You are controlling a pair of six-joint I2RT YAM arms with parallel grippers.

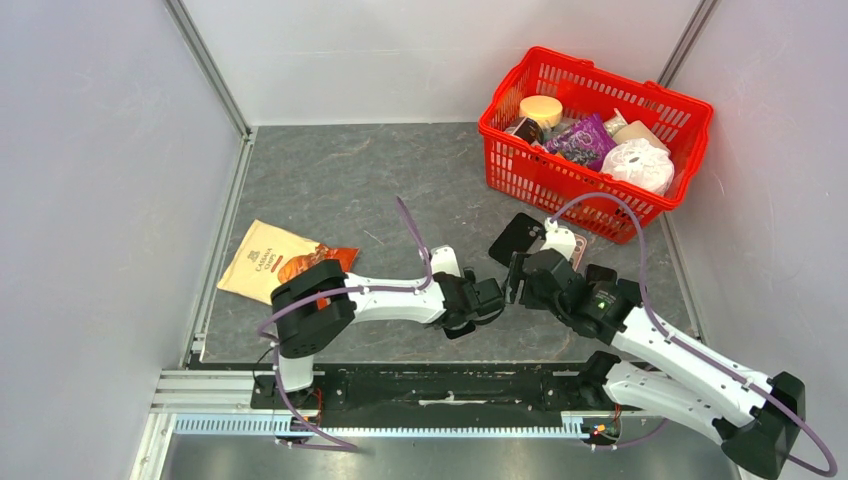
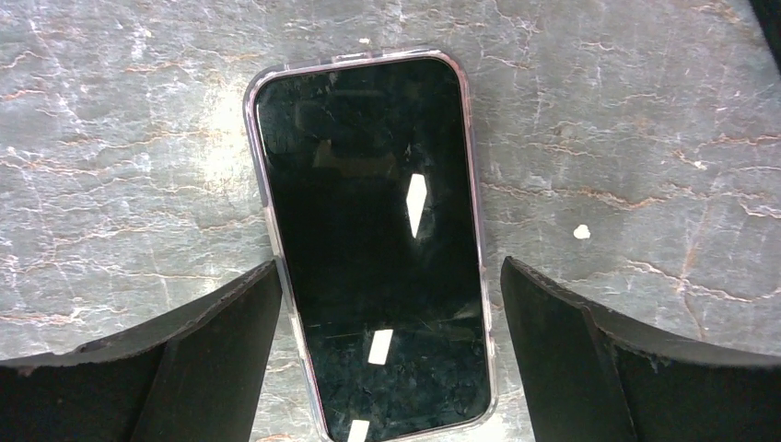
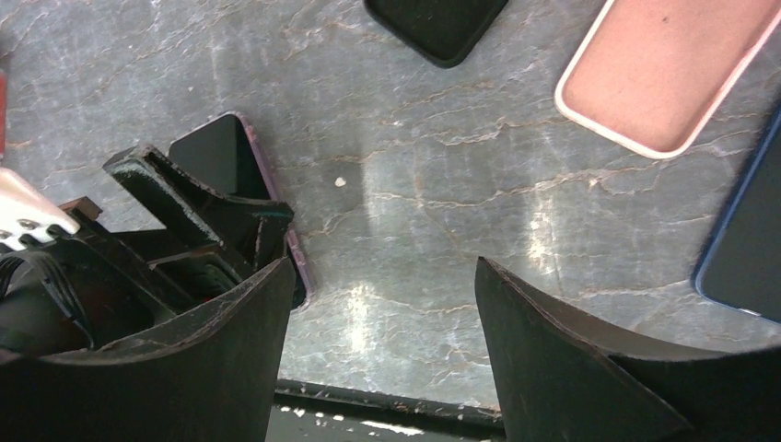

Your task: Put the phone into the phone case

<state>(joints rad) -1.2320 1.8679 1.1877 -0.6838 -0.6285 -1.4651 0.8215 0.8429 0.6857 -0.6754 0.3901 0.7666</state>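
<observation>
A black phone (image 2: 373,239) lies screen up on the grey table, with a clear, purple-tinted case rim (image 2: 267,198) around its edges. My left gripper (image 2: 389,276) is open just above it, one finger on each long side, neither touching it. My right gripper (image 3: 384,276) is open and empty over bare table, just right of the left gripper (image 1: 480,300). The phone's corner (image 3: 216,152) shows behind the left fingers in the right wrist view. In the top view the two grippers meet near the table's front centre and hide part of the phone.
A black case (image 3: 437,23), a pink case (image 3: 663,69) and a blue-edged dark item (image 3: 746,249) lie beyond and to the right. A red basket (image 1: 590,195) of goods stands at the back right. A chips bag (image 1: 270,262) lies at the left. The table's front edge (image 3: 387,396) is close.
</observation>
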